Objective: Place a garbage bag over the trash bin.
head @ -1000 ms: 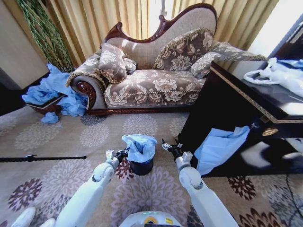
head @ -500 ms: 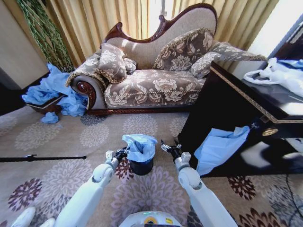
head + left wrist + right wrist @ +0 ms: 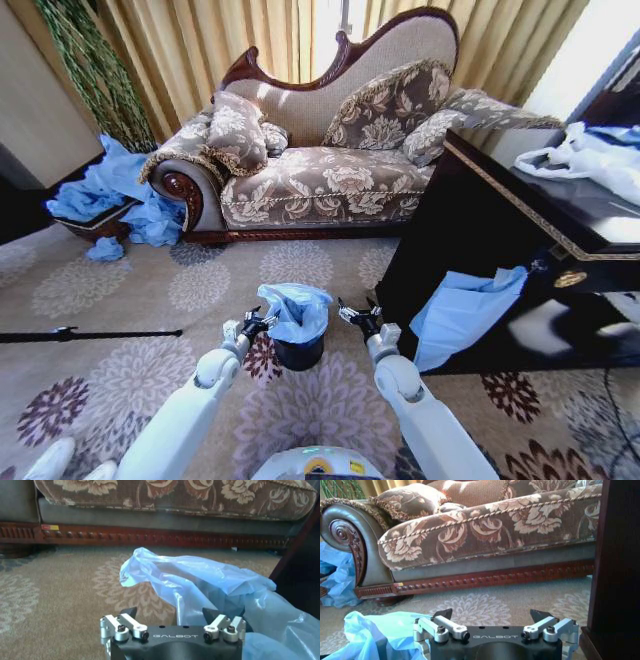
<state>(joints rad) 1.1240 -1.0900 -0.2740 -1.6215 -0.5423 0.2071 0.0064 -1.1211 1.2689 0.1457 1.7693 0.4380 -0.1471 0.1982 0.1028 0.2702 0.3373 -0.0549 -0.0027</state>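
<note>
Left gripper (image 3: 257, 322) spread, just left of the garbage bag (image 3: 296, 309), gripping nothing. Bag drapes over the trash bin (image 3: 300, 353) on the carpet, rim bunched. Right gripper (image 3: 356, 314) spread, just right. Likely release stage; next needs rim tucked down.

I see a floral sofa (image 3: 330, 170) with a carved wooden frame standing against gold curtains (image 3: 215, 40), its cushions (image 3: 385, 105) piled at both ends. By its left arm, a wicker basket (image 3: 95, 225) sits heaped with crumpled blue sheets (image 3: 110, 190). On the dark counter (image 3: 520, 200) at right, white plastic bags (image 3: 590, 155) lie near the far edge, and a flat blue sheet (image 3: 460, 312) hangs down its front. A patterned carpet (image 3: 120, 300) covers the floor.
</note>
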